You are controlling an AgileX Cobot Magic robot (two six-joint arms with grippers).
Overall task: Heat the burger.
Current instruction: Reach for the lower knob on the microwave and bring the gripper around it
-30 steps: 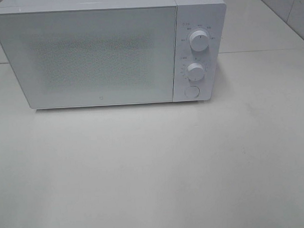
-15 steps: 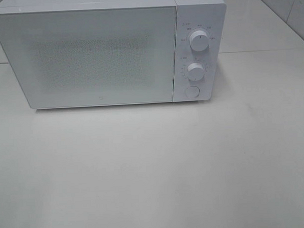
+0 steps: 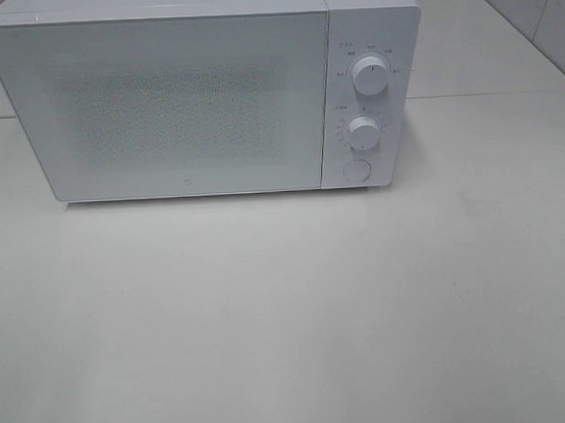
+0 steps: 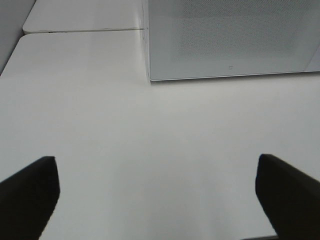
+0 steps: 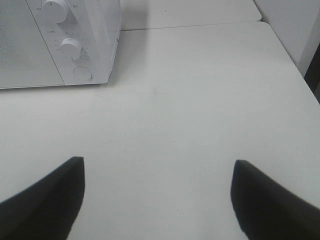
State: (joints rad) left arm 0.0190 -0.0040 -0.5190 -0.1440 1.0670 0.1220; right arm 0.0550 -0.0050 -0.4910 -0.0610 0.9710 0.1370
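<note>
The burger is out of view in every frame. A white microwave [image 3: 204, 94] stands at the back of the white table [image 3: 286, 313], its door [image 3: 167, 104] shut. Two round knobs [image 3: 369, 76] and a round button [image 3: 355, 171] sit on its right panel. Neither arm shows in the exterior high view. In the left wrist view my left gripper [image 4: 157, 200] is open over bare table, short of the microwave's [image 4: 230, 40] front left corner, nothing between its dark fingers [image 4: 30, 195]. My right gripper [image 5: 157, 195] is likewise open and empty, facing the microwave's control panel [image 5: 75, 45] from a distance.
A seam [image 3: 492, 95] runs across the table behind the microwave. A tiled wall [image 3: 536, 17] rises at the back right. The table's right edge [image 5: 295, 65] shows in the right wrist view, its left edge [image 4: 10, 65] in the left wrist view.
</note>
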